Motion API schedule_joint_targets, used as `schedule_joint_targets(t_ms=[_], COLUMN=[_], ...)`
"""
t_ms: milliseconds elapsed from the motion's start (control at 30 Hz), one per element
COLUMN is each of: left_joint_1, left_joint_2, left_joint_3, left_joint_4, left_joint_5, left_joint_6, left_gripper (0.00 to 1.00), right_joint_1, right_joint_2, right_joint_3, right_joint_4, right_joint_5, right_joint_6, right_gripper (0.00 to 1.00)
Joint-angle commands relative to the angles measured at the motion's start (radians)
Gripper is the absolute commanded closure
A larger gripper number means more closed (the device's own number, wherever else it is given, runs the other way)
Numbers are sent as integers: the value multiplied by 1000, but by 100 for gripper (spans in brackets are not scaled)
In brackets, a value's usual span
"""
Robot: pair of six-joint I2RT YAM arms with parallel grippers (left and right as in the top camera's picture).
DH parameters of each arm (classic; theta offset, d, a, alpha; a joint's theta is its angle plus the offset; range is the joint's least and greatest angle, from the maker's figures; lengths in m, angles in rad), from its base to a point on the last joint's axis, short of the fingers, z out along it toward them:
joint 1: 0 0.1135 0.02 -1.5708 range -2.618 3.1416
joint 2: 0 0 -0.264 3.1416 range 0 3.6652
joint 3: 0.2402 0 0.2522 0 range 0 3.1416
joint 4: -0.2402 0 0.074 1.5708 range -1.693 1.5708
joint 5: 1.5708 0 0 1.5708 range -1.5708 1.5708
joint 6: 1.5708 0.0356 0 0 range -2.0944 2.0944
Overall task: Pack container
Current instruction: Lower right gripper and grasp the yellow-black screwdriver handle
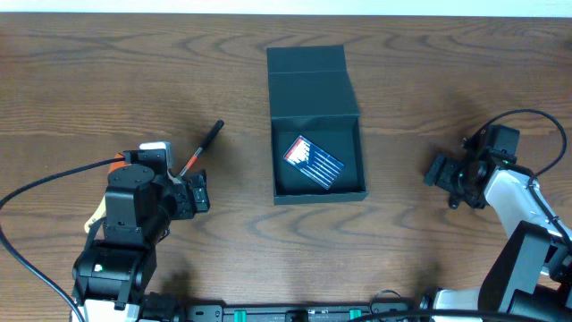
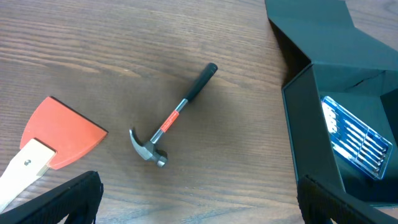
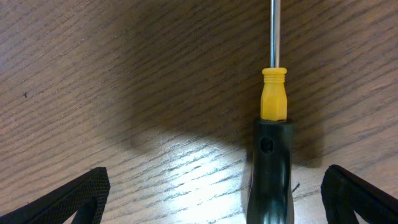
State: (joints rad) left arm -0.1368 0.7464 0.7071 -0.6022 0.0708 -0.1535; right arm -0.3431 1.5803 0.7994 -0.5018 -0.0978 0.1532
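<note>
Overhead and wrist views. The container [image 1: 317,125] stands at the middle of the table [image 1: 89,72], between the two arms, its flap lid open and sloping on the far side. Inside lies a flat red-and-blue packet [image 1: 314,162], set askew; its contents are unreadable, and glare washes it out in the left wrist view. The left gripper [image 2: 199,208] has its fingers wide apart, only their tips entering the frame, above a small hammer [image 2: 171,118] and an orange scraper [image 2: 59,134] whose handle is cut off at the edge. The right gripper [image 3: 211,202], fingers likewise spread and touching nothing, hangs over a screwdriver [image 3: 272,124]; its shaft tip and handle end are cropped.
</note>
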Motion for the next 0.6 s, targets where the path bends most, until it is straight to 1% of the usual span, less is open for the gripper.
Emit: schedule_joint_targets(t_ms=[0, 133, 233, 367, 433, 567], left_joint_1=[1, 1, 1, 1, 1, 1], left_joint_2=[2, 2, 2, 2, 2, 2], left_joint_3=[23, 23, 23, 23, 23, 23], left_joint_4=[-1, -1, -1, -1, -1, -1], left_joint_5=[-12, -12, -12, -12, -12, -12], left_joint_6=[2, 2, 2, 2, 2, 2], left_gripper=[1, 1, 2, 1, 1, 2], right_joint_1=[-3, -3, -3, -3, -3, -3], right_joint_2=[7, 10, 10, 10, 10, 10], right_joint_3=[-8, -9, -10, -10, -10, -10], right_joint_4=[13, 15, 15, 11, 8, -4], right_joint_5=[-4, -3, -4, -3, -3, 20], right_joint_6=[18, 18, 18, 18, 18, 18], right_gripper=[9, 11, 17, 20, 20, 15])
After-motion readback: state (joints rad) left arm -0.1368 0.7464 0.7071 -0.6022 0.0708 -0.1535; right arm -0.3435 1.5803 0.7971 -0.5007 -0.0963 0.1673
